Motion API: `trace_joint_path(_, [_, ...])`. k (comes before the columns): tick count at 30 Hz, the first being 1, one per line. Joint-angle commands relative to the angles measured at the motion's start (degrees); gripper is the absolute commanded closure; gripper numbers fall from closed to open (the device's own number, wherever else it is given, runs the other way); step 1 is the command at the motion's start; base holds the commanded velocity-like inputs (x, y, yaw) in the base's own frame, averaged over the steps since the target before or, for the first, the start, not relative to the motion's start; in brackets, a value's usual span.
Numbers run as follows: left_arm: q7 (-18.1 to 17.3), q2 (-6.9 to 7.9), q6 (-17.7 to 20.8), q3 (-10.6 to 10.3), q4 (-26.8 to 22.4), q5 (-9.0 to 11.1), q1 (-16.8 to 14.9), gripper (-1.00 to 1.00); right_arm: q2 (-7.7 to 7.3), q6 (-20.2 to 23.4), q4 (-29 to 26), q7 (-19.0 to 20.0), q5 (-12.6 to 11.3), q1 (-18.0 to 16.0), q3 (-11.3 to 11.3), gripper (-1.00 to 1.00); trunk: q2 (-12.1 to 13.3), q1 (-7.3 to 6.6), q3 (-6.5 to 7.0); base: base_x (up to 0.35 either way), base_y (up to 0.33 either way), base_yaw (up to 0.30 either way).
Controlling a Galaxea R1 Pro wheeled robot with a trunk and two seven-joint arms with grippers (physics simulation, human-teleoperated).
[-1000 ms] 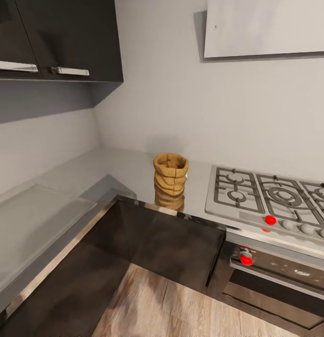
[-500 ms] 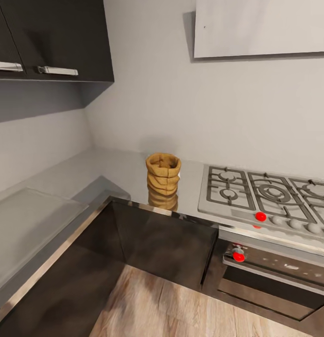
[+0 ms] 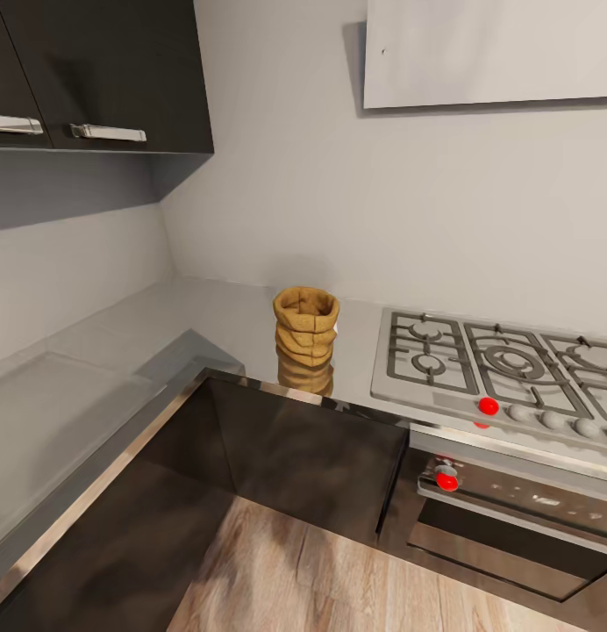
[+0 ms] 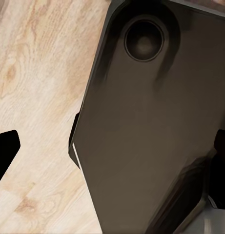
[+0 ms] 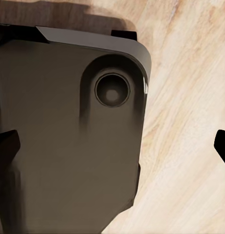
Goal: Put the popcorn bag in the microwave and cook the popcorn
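Popcorn bag (image 3: 306,326): in the head view we see it upright on the bench (image 3: 207,320), near the front edge, just beside the left end of the gas hob (image 3: 501,370); its rolled rim is open and its reflection lies on the glossy slab below it.
Bench: an L-shaped grey slab with a metallic edge over dark cabinets (image 3: 312,456).
Oven (image 3: 514,513): steel, built in under the hob, with a red knob (image 3: 445,480).
Wall cabinets (image 3: 102,75): dark, with bar handles, above the bench's left run.
Left gripper (image 4: 112,161): in the left wrist view we see dark fingertips (image 4: 5,148) at opposite picture edges, spread wide, nothing between them; behind lie the robot's dark base (image 4: 151,126) and the wooden floor (image 4: 34,87).
Right gripper (image 5: 117,146): likewise spread and empty, over the same base (image 5: 68,141) and floor (image 5: 190,87).
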Motion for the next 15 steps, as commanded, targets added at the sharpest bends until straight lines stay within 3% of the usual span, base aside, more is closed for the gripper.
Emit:
trace_joint_path(1, [0.2, -0.02, 0.0, 0.0, -0.1, 0.3, 0.0, -1.00, -0.05, -0.3, 0.1, 0.1, 0.4, -0.1, -0.5, -1.00, 0.0, 0.00, -0.05, 0.000, 0.000, 0.000])
trace_joint_path(10, [0.1, -0.03, -0.1, -0.2, 0.0, 0.1, 0.0, -1.00, 0.02, -0.1, -0.8, 0.7, 0.7, 0.0, -0.8, -1.00, 0.0, 0.00, -0.05, 0.000, 0.000, 0.000])
trace_joint_path(13, [0.1, -0.02, -0.1, -0.2, 0.0, 0.1, 0.0, -1.00, 0.65, 0.7, -8.0, 1.1, 0.7, 0.0, -0.7, -1.00, 0.0, 0.00, -0.05, 0.000, 0.000, 0.000])
trace_joint_path(15, [0.1, -0.01, -0.1, -0.2, 0.0, 0.1, 0.0, -1.00, 0.81, 3.8, -13.0, 1.2, 0.7, 0.0, -0.7, -1.00, 0.0, 0.00, -0.05, 0.000, 0.000, 0.000])
